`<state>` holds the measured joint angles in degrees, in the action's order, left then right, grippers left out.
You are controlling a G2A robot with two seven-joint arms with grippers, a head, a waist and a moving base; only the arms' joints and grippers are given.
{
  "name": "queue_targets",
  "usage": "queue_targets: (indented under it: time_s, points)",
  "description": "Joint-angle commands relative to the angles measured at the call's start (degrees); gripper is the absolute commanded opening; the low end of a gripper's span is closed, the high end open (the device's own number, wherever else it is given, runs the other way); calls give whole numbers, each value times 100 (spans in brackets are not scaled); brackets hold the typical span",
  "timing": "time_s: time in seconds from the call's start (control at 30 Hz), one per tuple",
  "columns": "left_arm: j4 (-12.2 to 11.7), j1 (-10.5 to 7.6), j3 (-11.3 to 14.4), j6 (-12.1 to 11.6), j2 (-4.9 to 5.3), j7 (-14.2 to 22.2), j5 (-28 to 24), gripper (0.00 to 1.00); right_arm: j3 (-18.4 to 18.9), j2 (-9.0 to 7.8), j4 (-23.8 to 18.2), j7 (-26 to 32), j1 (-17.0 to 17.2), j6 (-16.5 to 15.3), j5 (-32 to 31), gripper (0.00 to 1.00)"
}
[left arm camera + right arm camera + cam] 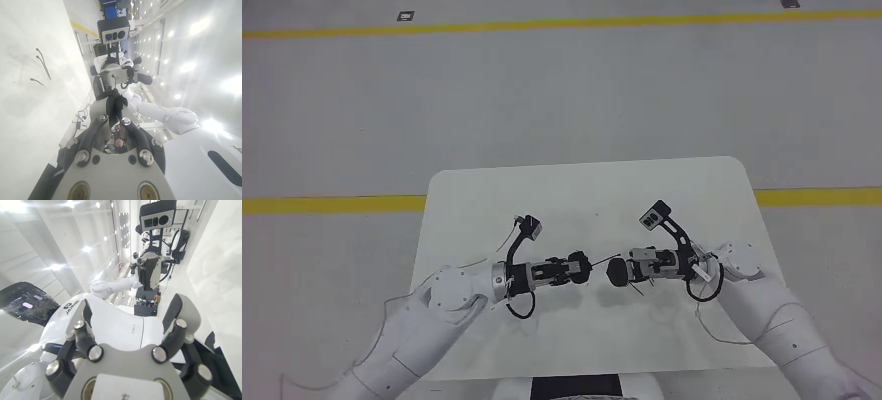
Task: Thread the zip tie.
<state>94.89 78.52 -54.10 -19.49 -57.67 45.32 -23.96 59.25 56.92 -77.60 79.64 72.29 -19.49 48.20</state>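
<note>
Two grippers face each other above the table (592,200): left gripper (585,267) clenched on the zip tie (604,258), right gripper (616,272) spread, empty. Risk, I'd say: thin tail flexes, misses the right's pads (171,311), drops.

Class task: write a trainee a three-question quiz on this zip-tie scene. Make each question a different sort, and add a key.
1. True or false: the right gripper is shut.
2. In the left wrist view, how many loose ties lie on the table? A one, B three, C six.
3. Fill in: the left gripper is ___ on a tie that points toward the other gripper.
Key: 1 false, its fingers stand wide apart; 2 B; 3 shut.
</note>
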Motion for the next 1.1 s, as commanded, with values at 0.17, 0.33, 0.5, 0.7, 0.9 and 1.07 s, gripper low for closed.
queue_targets:
  time_s: [0.17, 0.33, 0.5, 0.7, 0.9, 1.07]
  points:
    - [-3, 105, -238, 1, 52, 494, -41, 0, 0, 0, 0, 0, 0, 0, -1, 100]
    - [-23, 207, -425, 1, 66, 675, 1, 0, 0, 0, 0, 0, 0, 0, -1, 100]
    - [54, 327, -526, 1, 46, 777, -23, 0, 10, 24, -47, -145, 41, 117, 21, 100]
    - [54, 327, -526, 1, 46, 777, -23, 0, -67, 77, 148, 0, -51, 101, 88, 100]
    - [54, 327, -526, 1, 46, 777, -23, 0, -238, 118, 332, 0, -135, 40, 254, 37]
    - [54, 327, -526, 1, 46, 777, -23, 0, -388, 141, 504, 0, -242, 0, 332, 22]
